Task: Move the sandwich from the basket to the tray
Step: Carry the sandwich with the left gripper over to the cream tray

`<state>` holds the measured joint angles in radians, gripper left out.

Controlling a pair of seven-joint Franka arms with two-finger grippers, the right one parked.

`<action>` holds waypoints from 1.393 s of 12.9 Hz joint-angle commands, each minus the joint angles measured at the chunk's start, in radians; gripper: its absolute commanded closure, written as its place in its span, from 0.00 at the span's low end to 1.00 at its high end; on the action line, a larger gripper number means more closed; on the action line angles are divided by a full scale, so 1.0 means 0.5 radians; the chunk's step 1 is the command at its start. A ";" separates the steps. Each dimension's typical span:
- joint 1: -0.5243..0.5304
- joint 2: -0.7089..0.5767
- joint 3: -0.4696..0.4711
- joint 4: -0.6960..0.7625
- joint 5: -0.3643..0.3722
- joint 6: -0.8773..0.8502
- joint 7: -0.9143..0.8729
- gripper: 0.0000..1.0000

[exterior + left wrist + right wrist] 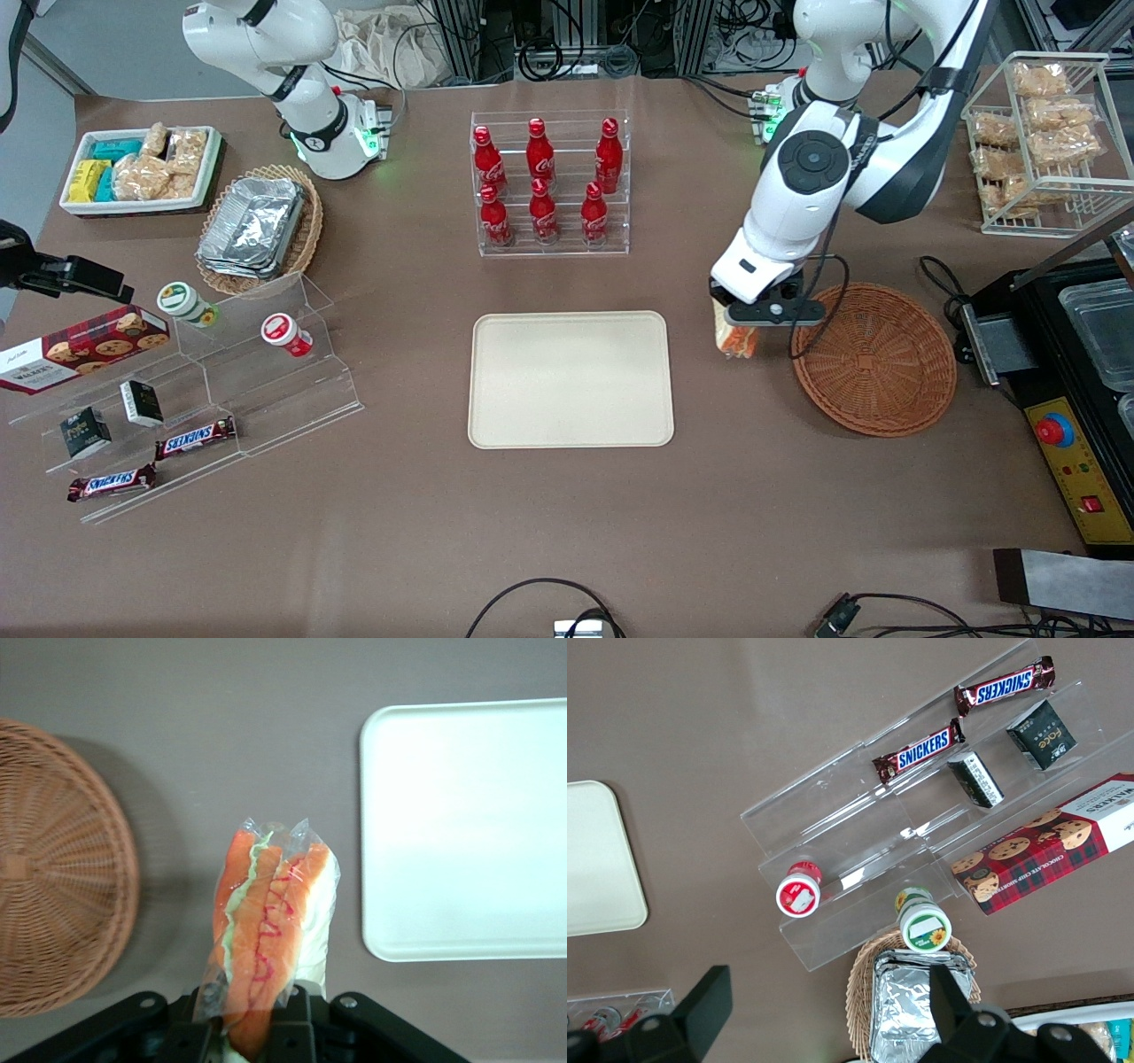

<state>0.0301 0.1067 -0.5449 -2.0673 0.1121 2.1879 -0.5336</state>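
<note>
Cream-beige plastic is what we are seeing nearest the front camera among the task's things: the tray (570,379) is lying flat on the brown table (567,532) with nothing on it. Level with the tray, toward the working arm's end of the table, the round reddish-brown wicker basket (875,359) is sitting with nothing in it. Between tray and basket, the left arm's gripper (742,326) is hanging above bare table, just beside the basket's rim and apart from the tray's edge. Its fingers are pinching the sandwich (736,338) by one end, so that the wrapped wedge is dangling below them, clear of the table. In the left wrist view we are looking along the sandwich (270,930), with its orange and green filling showing through the clear wrap, the basket (62,877) to one side of it and the tray (465,828) to the other. Farther from the front camera than the tray, a clear rack of red cola bottles (549,182) is standing upright.
</note>
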 commanded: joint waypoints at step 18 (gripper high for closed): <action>-0.536 1.204 0.007 1.011 0.641 -0.124 -0.660 0.92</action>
<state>-0.2103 0.6733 -0.5495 -1.6138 0.4008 2.1579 -0.8319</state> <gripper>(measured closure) 0.837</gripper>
